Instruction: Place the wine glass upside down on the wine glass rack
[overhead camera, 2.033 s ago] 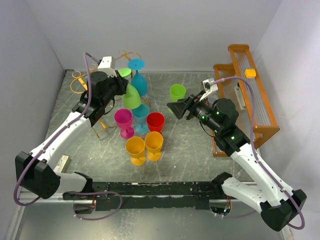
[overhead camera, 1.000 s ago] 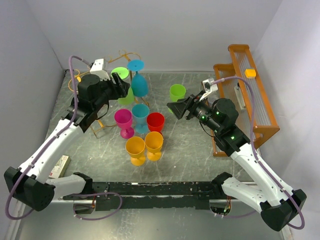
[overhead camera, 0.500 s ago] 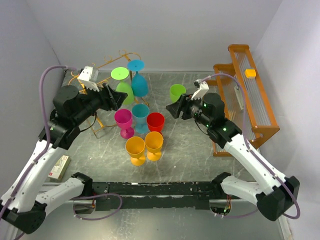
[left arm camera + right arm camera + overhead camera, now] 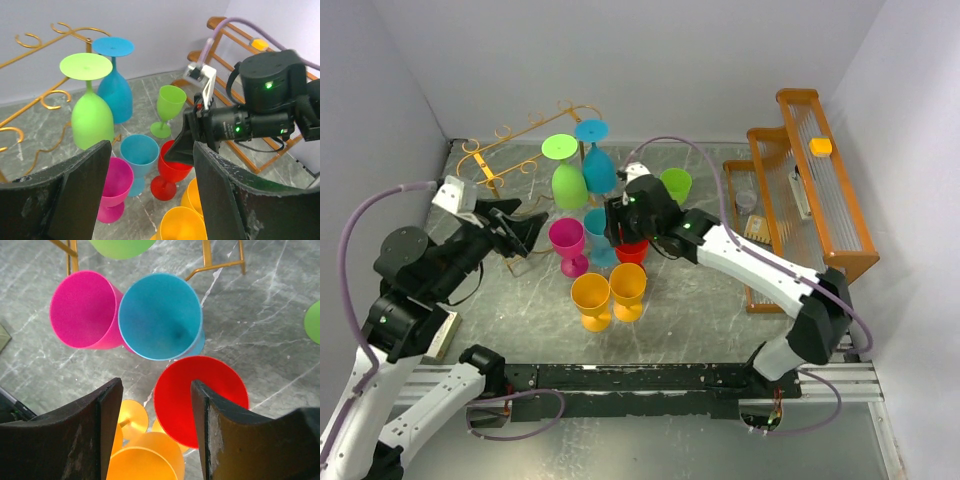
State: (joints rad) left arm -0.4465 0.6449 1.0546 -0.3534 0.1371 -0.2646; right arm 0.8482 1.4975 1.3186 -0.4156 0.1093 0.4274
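Under R jaws: red glass (image 4: 175, 400)

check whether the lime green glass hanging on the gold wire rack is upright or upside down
Upside down: the lime green glass has its flat foot on top and its bowl hanging mouth-down below.

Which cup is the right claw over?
The red plastic wine glass: its rim shows inside the open right gripper, while the blue plastic glass and pink plastic glass stand beyond it.
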